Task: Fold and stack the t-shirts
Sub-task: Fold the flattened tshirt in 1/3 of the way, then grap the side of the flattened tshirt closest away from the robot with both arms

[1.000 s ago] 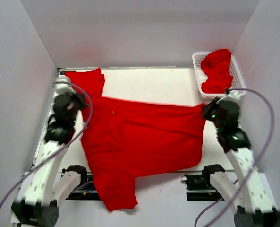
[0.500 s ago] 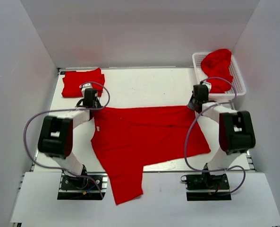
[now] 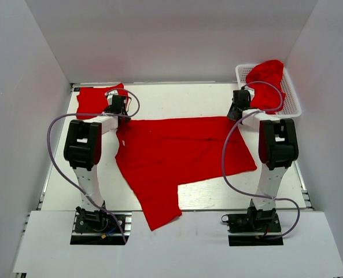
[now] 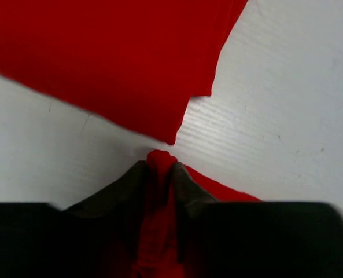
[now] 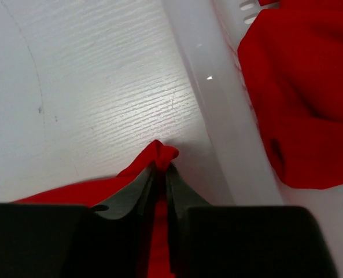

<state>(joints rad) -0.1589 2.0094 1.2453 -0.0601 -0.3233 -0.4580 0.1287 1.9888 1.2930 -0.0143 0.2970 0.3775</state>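
Scanning all three views now, and there's nothing to read: no text, brand, number or sign shows anywhere.
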